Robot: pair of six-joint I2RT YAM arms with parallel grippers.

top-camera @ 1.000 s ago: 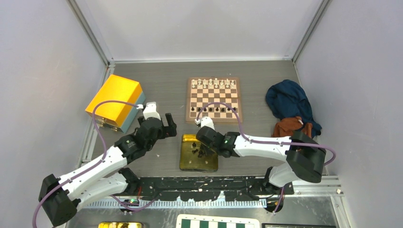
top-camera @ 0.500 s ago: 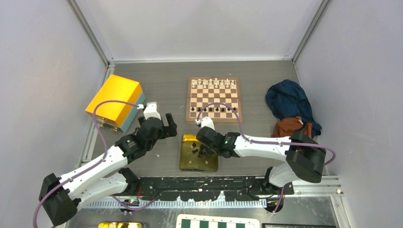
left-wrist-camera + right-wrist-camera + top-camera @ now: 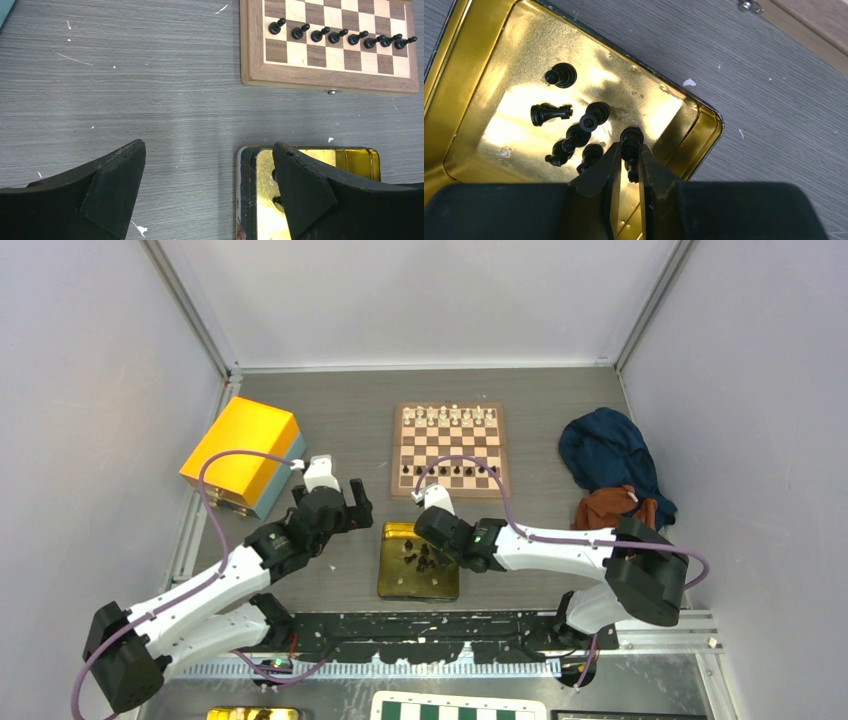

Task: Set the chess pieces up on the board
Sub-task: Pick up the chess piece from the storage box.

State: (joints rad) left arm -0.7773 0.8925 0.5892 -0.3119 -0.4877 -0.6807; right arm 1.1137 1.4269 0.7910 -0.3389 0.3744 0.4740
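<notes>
Right gripper (image 3: 629, 148) is pinching a black chess piece (image 3: 631, 135) in the gold tin (image 3: 484, 60), lower center; left gripper (image 3: 208, 146) is hanging wide apart.

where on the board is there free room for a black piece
The near row of the board, between the black pawns and the rim, is bare; so are the middle rows. Crowded: white pieces at the far side, and the gold tin.
</notes>
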